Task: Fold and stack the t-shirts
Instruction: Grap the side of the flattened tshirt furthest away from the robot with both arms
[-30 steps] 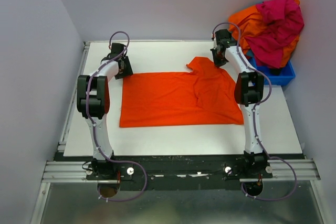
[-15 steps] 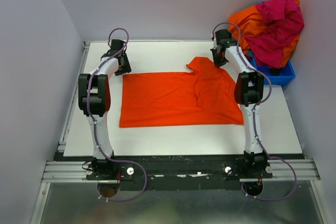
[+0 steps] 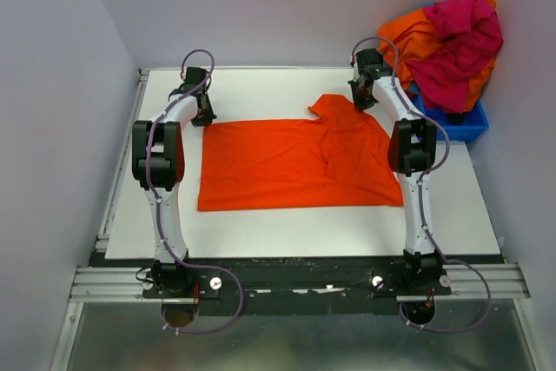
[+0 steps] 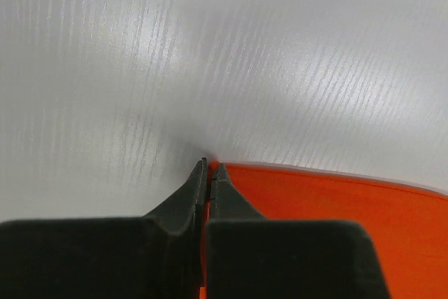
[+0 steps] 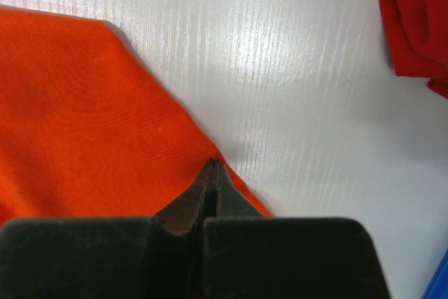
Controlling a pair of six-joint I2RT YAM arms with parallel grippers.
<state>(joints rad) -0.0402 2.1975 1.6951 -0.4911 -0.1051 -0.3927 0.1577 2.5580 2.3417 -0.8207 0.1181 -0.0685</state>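
While left gripper [image 4: 208, 166] & right gripper [image 5: 212, 164] are clamping far corners of the orange t-shirt [image 3: 287, 162], its long axis is running L-R btwn them.

Lab test cell: plain white walls [image 3: 304, 6], aluminium rail [image 3: 295, 284]

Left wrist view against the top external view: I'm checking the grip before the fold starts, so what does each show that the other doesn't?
Only the left wrist view shows the left gripper closed, pinching a corner of the orange t-shirt, with fabric between its fingers. Only the top external view shows the whole shirt spread flat, the right gripper at its far right edge, and the blue bin holding a pile of shirts. Both show the white table and the shirt's far left corner.
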